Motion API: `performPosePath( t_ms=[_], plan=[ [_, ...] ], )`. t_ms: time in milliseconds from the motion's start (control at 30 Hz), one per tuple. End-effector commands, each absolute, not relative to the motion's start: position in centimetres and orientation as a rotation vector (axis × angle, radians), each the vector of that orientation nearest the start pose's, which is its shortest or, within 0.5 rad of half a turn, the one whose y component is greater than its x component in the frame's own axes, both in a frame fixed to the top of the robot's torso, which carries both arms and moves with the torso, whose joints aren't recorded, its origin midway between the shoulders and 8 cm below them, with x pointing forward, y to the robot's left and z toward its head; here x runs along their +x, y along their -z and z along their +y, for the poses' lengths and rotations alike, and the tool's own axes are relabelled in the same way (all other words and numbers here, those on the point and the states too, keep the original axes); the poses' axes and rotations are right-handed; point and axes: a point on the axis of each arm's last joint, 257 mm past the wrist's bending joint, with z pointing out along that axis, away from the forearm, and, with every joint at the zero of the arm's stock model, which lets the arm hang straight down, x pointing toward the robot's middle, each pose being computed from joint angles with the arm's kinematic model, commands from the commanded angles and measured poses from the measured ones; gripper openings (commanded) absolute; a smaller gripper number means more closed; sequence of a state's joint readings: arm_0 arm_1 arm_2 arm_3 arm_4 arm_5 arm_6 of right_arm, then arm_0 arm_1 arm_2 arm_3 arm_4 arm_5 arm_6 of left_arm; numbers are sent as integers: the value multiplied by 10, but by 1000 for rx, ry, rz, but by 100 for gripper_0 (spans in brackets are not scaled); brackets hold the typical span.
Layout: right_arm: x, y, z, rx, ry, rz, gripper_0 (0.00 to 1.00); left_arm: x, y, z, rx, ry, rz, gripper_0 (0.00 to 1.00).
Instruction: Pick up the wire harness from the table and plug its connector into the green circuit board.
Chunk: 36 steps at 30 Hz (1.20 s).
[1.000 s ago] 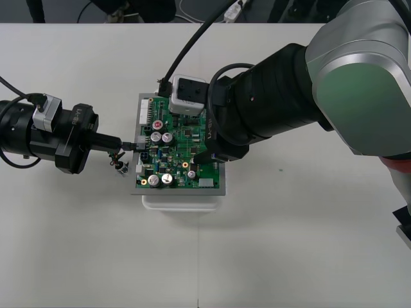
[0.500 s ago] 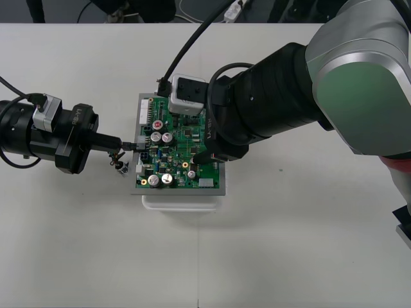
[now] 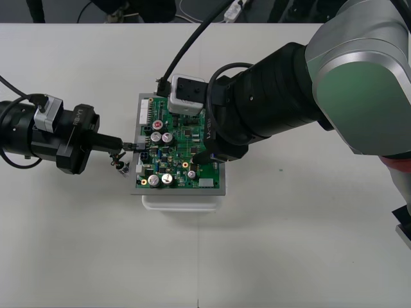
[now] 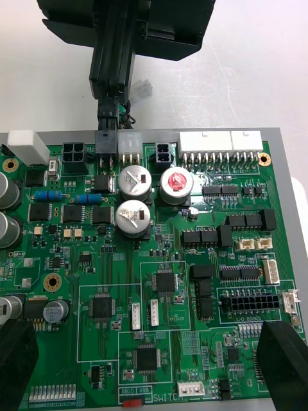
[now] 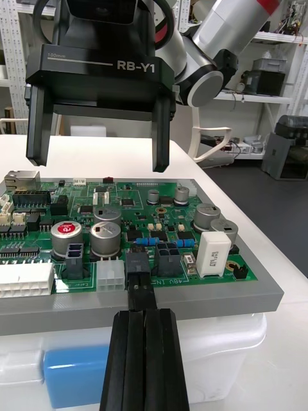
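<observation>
Harness [image 5: 137, 264] in L hand [image 3: 126, 146] at board [image 3: 186, 155], pale table [image 3: 289, 244]

Front overhead, right wrist close above circuit board [image 4: 192, 302], left wrist level at its edge, board shared

Board [image 3: 183, 151] on base [image 3: 182, 203], plug [image 5: 136, 263] at L edge.

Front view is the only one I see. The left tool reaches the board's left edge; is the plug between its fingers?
Observer: Yes. In the left wrist view the left tool is shut on the black plug.
Operator: Where does it stand?
Observer: At the edge of the green board, between a white connector and a black socket.
Operator: And the other arm?
Observer: The right tool hangs open above the board.
</observation>
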State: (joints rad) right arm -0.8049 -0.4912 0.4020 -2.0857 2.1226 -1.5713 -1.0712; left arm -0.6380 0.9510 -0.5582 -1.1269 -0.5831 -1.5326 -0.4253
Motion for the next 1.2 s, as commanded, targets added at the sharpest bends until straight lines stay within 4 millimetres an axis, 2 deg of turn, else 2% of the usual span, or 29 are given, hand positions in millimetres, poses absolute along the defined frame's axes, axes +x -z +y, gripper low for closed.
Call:
performPosePath(
  t_ms=[33, 1200],
  plan=[
    [398, 63, 36, -1758, -197, 1533, 100, 381, 92, 139, 1588, 994, 855, 0],
    [398, 62, 35, -1761, -197, 1532, 100, 379, 94, 128, 1592, 1010, 835, 0]
  ],
)
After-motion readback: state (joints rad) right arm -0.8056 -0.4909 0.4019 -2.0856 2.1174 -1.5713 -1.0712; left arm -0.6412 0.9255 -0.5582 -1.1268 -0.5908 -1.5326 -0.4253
